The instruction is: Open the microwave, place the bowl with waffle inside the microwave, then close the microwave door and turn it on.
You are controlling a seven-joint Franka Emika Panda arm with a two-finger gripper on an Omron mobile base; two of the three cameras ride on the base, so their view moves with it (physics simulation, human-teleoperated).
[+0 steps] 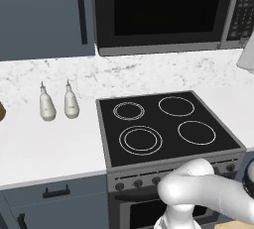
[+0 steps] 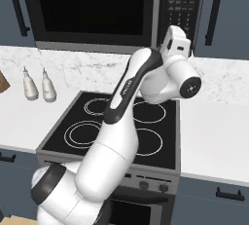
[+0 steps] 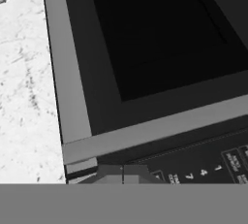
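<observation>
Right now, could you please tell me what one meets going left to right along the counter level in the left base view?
Wooden block → first white bottle → second white bottle → black stovetop.

Kitchen, stovetop (image 1: 166, 126), microwave (image 1: 163, 12), marble backsplash (image 1: 59, 74)

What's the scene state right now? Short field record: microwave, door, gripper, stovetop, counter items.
microwave: large black microwave with grey metal trim, mounted above the stove
door: black glass microwave door with grey frame, closed
keypad: dark button strip right of the door
gripper: dark two-finger gripper, shut, holding nothing, up close to the keypad near the door's lower corner
stovetop: black cooktop with four white rings, bare
counter: two white bottles side by side, left of the cooktop
wooden block: brown edge at the left frame border
</observation>
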